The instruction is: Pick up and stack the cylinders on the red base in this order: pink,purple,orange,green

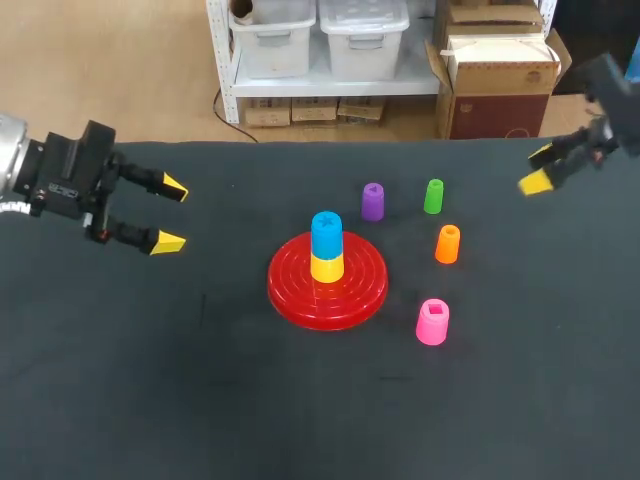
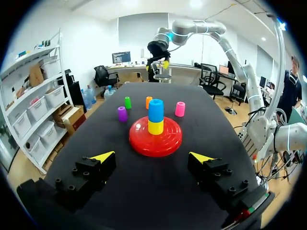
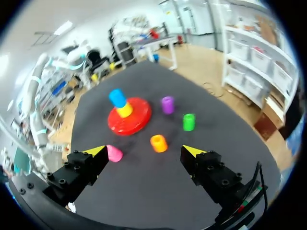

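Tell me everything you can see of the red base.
The red base is a round, low disc of what looks like glossy plastic, its top ridged in concentric rings. It lies flat on the black table, about mid-table. At its centre a yellow cylinder stands upright with a blue cylinder stacked on it. Nothing else touches it; the pink cylinder stands apart beside it.

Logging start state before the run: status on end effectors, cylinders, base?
Left end effector open, empty. Right end effector open, empty. Pink cylinder, purple cylinder, orange cylinder, green cylinder unstacked on table. Blue cylinder over yellow cylinder occupies red base.
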